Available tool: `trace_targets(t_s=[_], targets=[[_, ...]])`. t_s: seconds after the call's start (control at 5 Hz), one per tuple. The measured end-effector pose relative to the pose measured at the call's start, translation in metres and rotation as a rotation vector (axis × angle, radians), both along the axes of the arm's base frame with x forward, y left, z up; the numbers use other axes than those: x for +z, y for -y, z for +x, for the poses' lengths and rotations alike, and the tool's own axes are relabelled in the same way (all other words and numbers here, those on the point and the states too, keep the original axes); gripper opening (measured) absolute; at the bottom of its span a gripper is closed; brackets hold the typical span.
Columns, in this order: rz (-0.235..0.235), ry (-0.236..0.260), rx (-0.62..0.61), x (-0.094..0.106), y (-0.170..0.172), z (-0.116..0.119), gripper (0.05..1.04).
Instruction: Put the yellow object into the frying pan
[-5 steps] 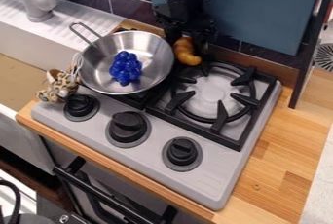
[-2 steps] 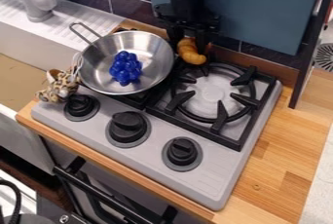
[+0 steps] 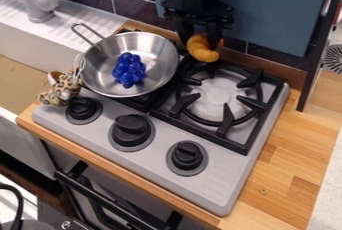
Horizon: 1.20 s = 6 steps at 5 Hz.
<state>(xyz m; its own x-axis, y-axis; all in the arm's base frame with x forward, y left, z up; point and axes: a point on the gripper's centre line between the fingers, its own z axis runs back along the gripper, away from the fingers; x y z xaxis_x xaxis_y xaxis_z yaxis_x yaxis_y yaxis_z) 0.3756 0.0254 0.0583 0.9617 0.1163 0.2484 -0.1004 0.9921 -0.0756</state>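
Yellow object [image 3: 203, 50], gripped between the two fingers of the claw [image 3: 200, 42]; twelve o'clock denotes the view's top. Claw and object have shifted together toward two o'clock, widening their separation from the frying pan [image 3: 157, 56]. The pan lies between eight and nine o'clock from them, with a blue cluster [image 3: 129, 69] inside. Placement remains undone; the carry probably must reverse, clear the rim and avoid perching the object on the cluster.

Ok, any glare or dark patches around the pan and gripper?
Camera view: bright reflections on the frying pan's metal interior and small highlights on the blue grapes; the black gripper is dark, its edges hard to separate from the dark tiles behind; the yellow object stands out well.
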Motion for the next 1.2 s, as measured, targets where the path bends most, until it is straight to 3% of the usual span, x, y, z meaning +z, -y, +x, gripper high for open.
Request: trace_targets(t_s=[0.2, 0.4, 0.6, 1.2], targets=[[-0.008, 0.000, -0.002, 0.011, 0.011, -0.002, 0.634], [0.004, 0.033, 0.024, 0.029, 0.012, -0.007, 0.634], [0.009, 0.015, 0.026, 0.034, 0.006, -0.014, 0.634], [0.040, -0.043, 0.087, 0.031, -0.056, -0.038, 0.634]])
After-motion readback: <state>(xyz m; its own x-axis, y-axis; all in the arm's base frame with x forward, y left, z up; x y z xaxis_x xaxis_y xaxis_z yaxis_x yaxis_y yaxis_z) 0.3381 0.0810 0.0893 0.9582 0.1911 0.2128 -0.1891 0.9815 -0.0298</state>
